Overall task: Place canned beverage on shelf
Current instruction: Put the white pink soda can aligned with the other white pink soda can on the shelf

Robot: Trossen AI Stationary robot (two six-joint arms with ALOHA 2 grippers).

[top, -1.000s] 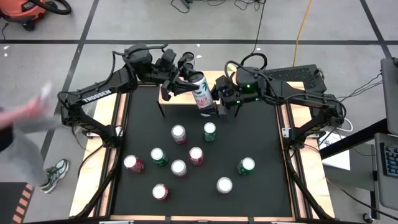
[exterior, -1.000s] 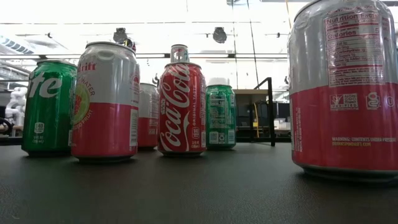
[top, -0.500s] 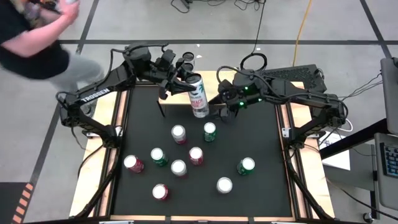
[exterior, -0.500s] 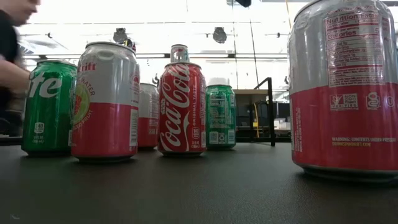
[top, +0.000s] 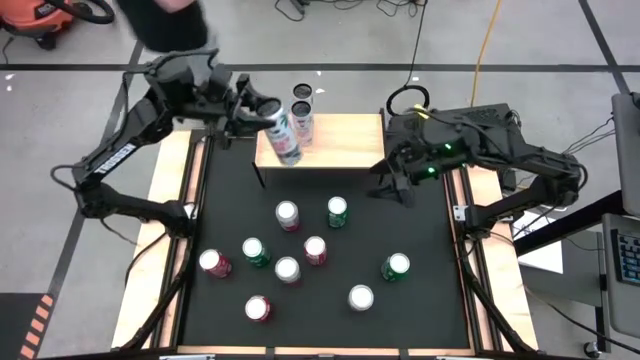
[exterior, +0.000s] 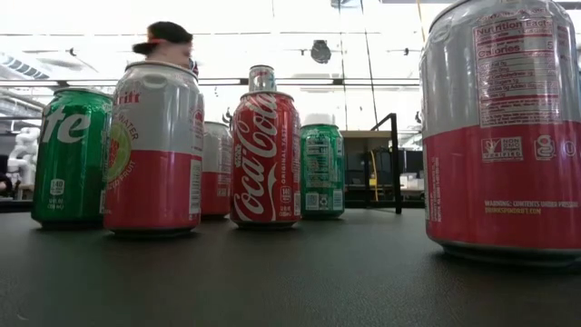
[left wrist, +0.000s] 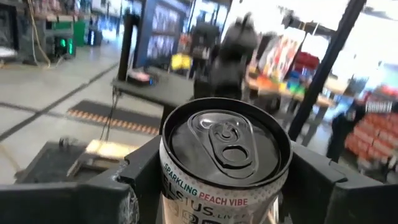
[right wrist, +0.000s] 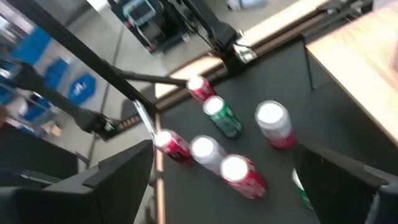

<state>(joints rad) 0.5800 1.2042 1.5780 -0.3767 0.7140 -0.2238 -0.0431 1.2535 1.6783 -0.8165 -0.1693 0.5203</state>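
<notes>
A white can lettered "Sparkling Peach Vibe" (top: 284,135) (left wrist: 224,162) is held tilted over the left end of the shelf (top: 340,145), a light-wood board on black legs at the table's far side. My left gripper (top: 272,118) (left wrist: 227,190) is shut on this can. Two more cans (top: 303,108) stand at the shelf's far edge. My right gripper (top: 393,185) (right wrist: 224,186) hangs open off the shelf's near right corner with nothing between its fingers. The low view shows neither gripper. My left gripper pinches the can's side wall just below the top rim (left wrist: 171,177) between its two fingers (left wrist: 140,177), one on each side. The fingers come roughly level from the table's left. The can is lifted, tilted, with its tab top up.
Several cans stand on the black mat (top: 420,230), among them a white-topped red one (top: 287,213), a green one (top: 338,210) and a Coca-Cola can (exterior: 265,159). A person (top: 165,20) moves beyond the table's far left corner. Bare mat lies between the shelf and these cans.
My right gripper has let go of the white can and drawn back toward the table's right edge. My left gripper has carried the can toward the table's left and far edges, from in front of the shelf's middle to over its left end. A person has passed behind the table.
</notes>
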